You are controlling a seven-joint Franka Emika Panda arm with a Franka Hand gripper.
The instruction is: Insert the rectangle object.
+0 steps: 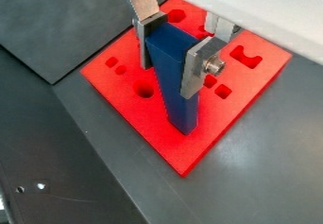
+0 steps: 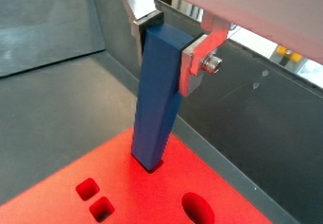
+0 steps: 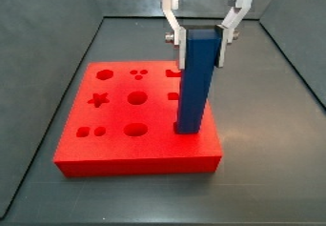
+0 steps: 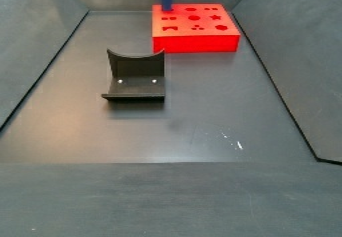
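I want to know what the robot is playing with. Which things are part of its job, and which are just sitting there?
Part of the job:
- blue bar, standing upright with its lower end in the red block
- red block with shaped holes
- end effector, its fingers on either side of the bar's top

Just sitting there:
- fixture, on the floor away from the block
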